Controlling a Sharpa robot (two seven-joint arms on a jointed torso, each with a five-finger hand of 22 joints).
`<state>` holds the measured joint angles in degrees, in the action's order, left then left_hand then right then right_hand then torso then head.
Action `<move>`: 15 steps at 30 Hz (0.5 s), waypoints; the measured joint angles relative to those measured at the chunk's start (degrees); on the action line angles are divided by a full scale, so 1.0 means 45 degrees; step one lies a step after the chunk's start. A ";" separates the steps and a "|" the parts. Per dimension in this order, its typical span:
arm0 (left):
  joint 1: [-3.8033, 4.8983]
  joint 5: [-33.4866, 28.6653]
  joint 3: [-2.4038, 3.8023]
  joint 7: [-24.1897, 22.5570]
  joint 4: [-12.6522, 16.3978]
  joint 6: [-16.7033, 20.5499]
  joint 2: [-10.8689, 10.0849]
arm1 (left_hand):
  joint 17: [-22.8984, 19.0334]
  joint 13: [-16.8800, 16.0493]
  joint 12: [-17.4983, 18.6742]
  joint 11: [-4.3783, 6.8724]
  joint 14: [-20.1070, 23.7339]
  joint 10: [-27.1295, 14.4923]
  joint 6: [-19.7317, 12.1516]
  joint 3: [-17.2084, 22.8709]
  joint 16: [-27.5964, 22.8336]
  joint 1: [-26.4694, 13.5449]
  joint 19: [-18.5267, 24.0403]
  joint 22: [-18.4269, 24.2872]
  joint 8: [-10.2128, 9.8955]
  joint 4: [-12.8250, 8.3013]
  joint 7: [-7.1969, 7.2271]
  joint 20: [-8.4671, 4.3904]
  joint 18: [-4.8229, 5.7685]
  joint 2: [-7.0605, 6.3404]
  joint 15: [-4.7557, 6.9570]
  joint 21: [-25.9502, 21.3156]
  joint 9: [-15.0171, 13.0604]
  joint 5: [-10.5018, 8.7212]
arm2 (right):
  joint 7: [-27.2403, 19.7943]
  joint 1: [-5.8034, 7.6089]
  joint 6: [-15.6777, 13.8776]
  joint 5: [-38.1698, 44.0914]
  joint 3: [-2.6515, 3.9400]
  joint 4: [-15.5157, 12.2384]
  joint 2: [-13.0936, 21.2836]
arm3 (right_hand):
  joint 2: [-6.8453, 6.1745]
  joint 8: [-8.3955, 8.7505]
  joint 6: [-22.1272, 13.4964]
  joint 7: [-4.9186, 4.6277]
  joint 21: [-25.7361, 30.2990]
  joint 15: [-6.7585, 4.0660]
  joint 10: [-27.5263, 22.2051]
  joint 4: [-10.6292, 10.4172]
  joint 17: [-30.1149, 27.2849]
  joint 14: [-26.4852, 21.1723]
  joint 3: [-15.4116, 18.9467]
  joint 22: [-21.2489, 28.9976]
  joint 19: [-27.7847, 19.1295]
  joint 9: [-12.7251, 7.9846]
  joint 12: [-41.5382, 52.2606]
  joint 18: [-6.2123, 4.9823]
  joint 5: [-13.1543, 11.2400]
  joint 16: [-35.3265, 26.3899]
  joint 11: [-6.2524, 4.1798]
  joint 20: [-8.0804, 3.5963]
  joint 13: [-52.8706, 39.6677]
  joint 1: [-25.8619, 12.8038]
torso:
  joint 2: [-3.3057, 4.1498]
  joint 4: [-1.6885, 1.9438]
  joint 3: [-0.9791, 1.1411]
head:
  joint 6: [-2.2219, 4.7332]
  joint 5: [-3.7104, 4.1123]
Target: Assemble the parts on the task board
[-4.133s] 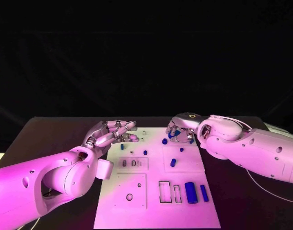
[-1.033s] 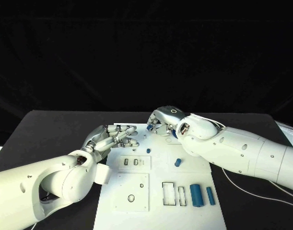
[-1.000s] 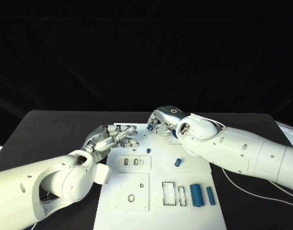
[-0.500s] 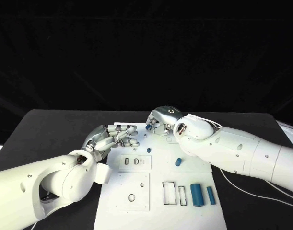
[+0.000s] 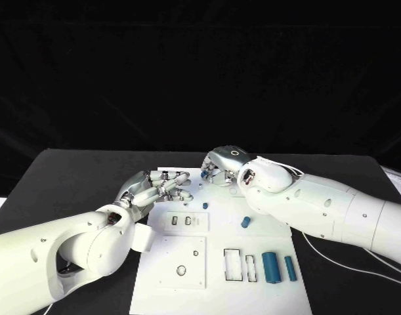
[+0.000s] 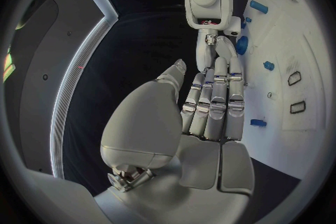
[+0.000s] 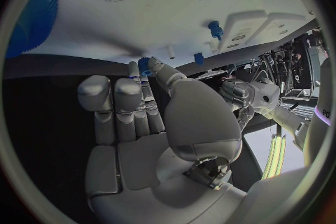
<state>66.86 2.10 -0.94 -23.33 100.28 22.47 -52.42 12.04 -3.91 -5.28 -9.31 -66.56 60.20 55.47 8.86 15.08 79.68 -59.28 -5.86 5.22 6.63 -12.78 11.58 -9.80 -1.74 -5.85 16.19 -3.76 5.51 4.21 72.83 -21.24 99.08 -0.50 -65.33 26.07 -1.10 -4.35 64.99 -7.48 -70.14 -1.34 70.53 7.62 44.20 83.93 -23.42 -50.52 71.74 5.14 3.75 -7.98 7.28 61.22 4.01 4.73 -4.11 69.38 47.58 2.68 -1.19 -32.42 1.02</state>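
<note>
The white task board [image 5: 221, 289] lies in the middle of the black table. My right hand [image 5: 221, 170] hovers over the board's far edge and pinches a small blue part [image 7: 145, 64] between thumb and fingertip; the same part [image 5: 205, 176] shows in the head view. My left hand [image 5: 157, 188] hangs over the board's far left corner, fingers stretched side by side, holding nothing; its fingers [image 6: 217, 98] point towards the right hand [image 6: 213, 39]. A blue peg [image 5: 204, 205] and a short blue piece [image 5: 245, 222] sit mid-board. Two blue cylinders [image 5: 271, 266] lie near the right edge.
Two small slots [image 5: 181, 220] sit in a raised plate on the board's left, a round hole [image 5: 180, 270] below them, and two rectangular cut-outs [image 5: 233, 262] beside the cylinders. A white cable [image 5: 371, 252] trails over the table at the right.
Over four seconds my right hand has travelled left along the board's far edge, towards the left hand. In the last second it only edged a little further. My left hand has barely moved.
</note>
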 measured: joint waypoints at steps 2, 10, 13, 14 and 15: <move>0.0000 0.0000 0.0000 0.0003 -0.0010 0.0000 0.0006 | 0.0000 0.0000 0.0000 0.0000 0.0000 0.0000 0.0000 0.0000 0.0000 0.0000 0.0000 0.0000 0.0000 0.0000 0.0000 0.0000 0.0000 0.0000 0.0000 0.0000 0.0000 0.0000 | 0.0015 -0.0011 0.0000 0.0018 -0.0009 0.0026 -0.0010 | -0.0245 0.0087 -0.0293 -0.0177 0.0000 0.0131 -0.0428 -0.0068 -0.0235 -0.0035 -0.0067 0.0127 -0.0083 0.0001 -0.0020 0.0000 -0.0117 -0.0043 0.0108 0.0082 0.0058 -0.0037 | 0.0000 0.0000 0.0001 | -0.0002 -0.0005; 0.0000 0.0001 0.0000 0.0038 -0.0084 0.0000 0.0005 | 0.0019 0.0000 0.0000 0.0000 0.0000 0.0000 0.0000 0.0038 0.0000 0.0000 0.0000 -0.0001 0.0000 -0.0038 0.0000 0.0000 0.0000 0.0000 0.0000 0.0000 0.0000 0.0000 | 0.0067 -0.0029 -0.0066 0.0010 -0.0021 0.0110 0.0008 | -0.0938 0.0150 -0.2330 -0.0413 0.0502 0.0437 -0.2148 -0.0273 -0.1453 -0.0342 0.0394 0.1057 -0.0646 -0.0322 -0.0020 0.0001 -0.0312 -0.0873 0.0423 0.0410 0.0083 0.0041 | 0.0007 0.0000 0.0005 | 0.0016 -0.0035; 0.0001 0.0001 0.0000 0.0054 -0.0132 0.0001 -0.0011 | 0.0019 0.0000 0.0000 0.0000 0.0000 0.0000 0.0000 0.0038 0.0000 0.0000 0.0000 0.0011 0.0000 -0.0038 0.0000 0.0000 0.0000 0.0000 0.0000 0.0000 0.0000 0.0000 | 0.0060 -0.0026 -0.0151 -0.0012 -0.0021 -0.0049 0.0108 | -0.0938 0.0149 -0.2331 -0.0414 0.0502 0.0437 -0.2148 -0.0344 -0.1411 -0.0342 0.0465 0.1037 -0.0645 -0.0290 0.0071 0.0001 -0.0304 -0.0873 0.0423 0.0410 0.0064 0.0041 | 0.0012 -0.0007 0.0016 | 0.0031 -0.0045; 0.0002 0.0001 0.0000 0.0058 -0.0144 0.0001 -0.0015 | 0.0018 0.0000 0.0000 0.0000 0.0000 0.0000 0.0000 0.0038 0.0000 0.0000 0.0000 0.0011 0.0001 -0.0038 0.0000 0.0000 0.0001 0.0000 0.0000 0.0000 0.0000 0.0000 | 0.0052 -0.0026 -0.0183 -0.0019 -0.0021 -0.0152 0.0185 | -0.0936 0.0149 -0.2331 -0.0414 0.0502 0.0437 -0.2143 -0.0361 -0.1364 -0.0342 0.0482 0.1013 -0.0645 -0.0272 0.0142 0.0001 -0.0249 -0.0840 0.0418 0.0410 0.0047 0.0043 | 0.0012 -0.0007 0.0020 | 0.0035 -0.0045; 0.0002 0.0001 0.0000 0.0063 -0.0160 0.0002 -0.0021 | 0.0018 0.0000 0.0000 0.0000 0.0006 0.0000 0.0000 0.0038 0.0000 0.0000 0.0000 0.0011 0.0001 -0.0038 0.0000 0.0000 0.0000 0.0000 -0.0007 0.0000 0.0000 0.0000 | 0.0043 -0.0025 -0.0233 -0.0038 -0.0021 -0.0335 0.0327 | -0.0976 0.0149 -0.2280 -0.0389 0.0502 0.0437 -0.2033 -0.0361 -0.1304 -0.0342 0.0482 0.0963 -0.0645 -0.0249 0.0217 0.0001 -0.0183 -0.0768 0.0375 0.0410 0.0025 0.0092 | 0.0013 -0.0007 0.0021 | 0.0037 -0.0038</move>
<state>66.87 2.10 -0.94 -23.05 99.56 22.48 -52.51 12.12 -3.91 -5.28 -9.31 -66.53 60.20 55.47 9.04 15.08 79.68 -59.28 -5.81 5.22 6.46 -12.78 11.58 -9.80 -1.74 -5.88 16.19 -3.77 5.51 4.40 72.72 -22.28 98.91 -0.59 -66.84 27.54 -5.49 -3.68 54.73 -9.23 -67.88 0.62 61.38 6.00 38.34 82.39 -21.26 -46.19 68.83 4.02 4.72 -7.97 6.46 57.76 5.69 6.57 -4.00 69.79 47.64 2.65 -1.10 -32.25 0.85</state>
